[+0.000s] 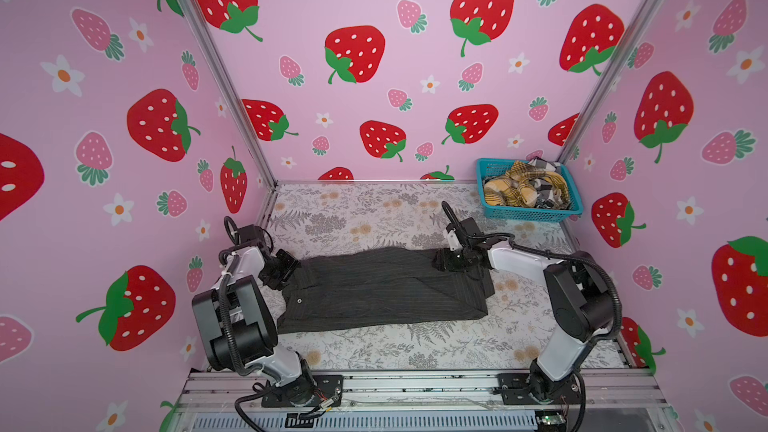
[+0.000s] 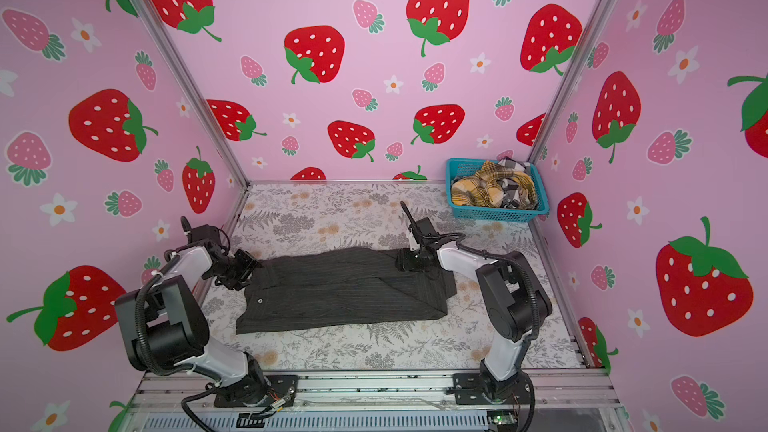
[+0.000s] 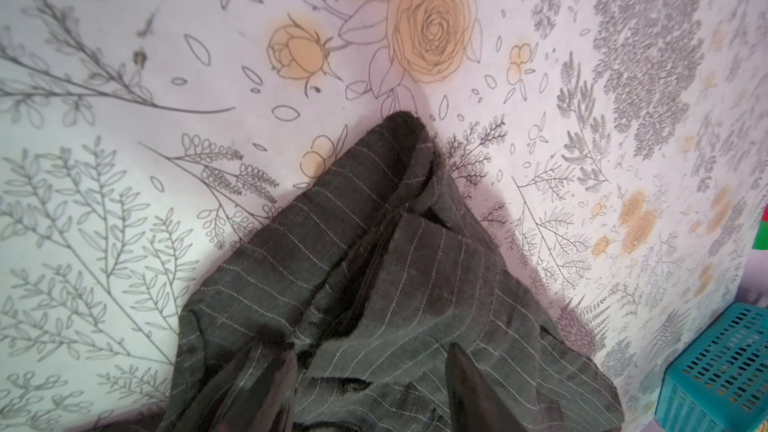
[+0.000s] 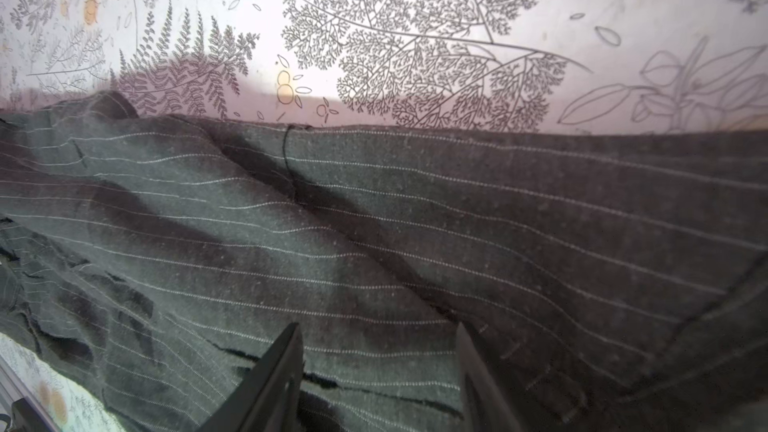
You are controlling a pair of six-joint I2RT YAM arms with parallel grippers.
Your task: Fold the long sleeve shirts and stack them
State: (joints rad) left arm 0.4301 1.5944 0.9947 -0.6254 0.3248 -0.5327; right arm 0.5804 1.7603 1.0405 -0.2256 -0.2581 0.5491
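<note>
Bright, even overhead light; soft shadow beside the dark shirt; walls bow at edges; wrist views soft.

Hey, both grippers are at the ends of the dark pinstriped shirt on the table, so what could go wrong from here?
1. The left gripper straddles several bunched layers at one corner of the pinstriped shirt. Closing there may catch only some of them, so the fold could slip apart when lifted.
2. The right gripper has its jaws apart over fairly flat cloth. It may pinch just the top layer and drag a wrinkle across the shirt.
</note>
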